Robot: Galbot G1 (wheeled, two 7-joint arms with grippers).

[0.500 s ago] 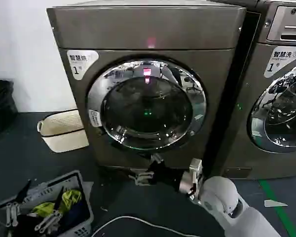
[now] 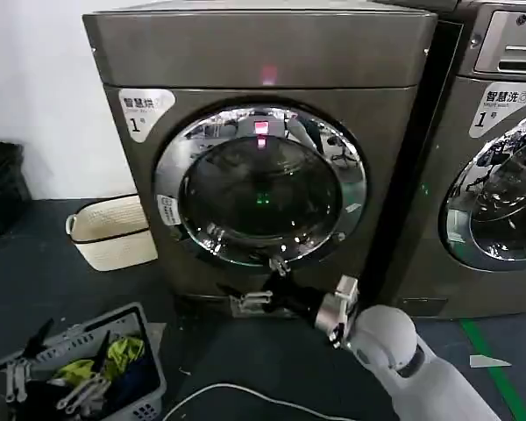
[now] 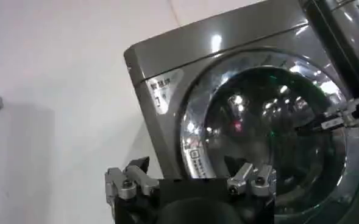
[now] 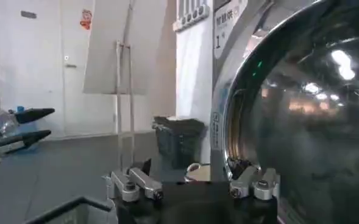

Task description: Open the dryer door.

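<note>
Dryer door [image 2: 261,184] shut, front-facing

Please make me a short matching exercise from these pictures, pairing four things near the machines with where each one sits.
Things:
1. dryer door
2. right pincer
3. cream basket
4. grey laundry basket

Places:
A. on the floor beside the bronze-grey machine, on the robot's left
B. low in the head view, on the robot's left, holding clothes
C. front of the bronze-grey machine, closed
D. at the lower rim of the chrome ring, fingers apart

Pairs: 1-C, 2-D, 3-A, 4-B
</note>
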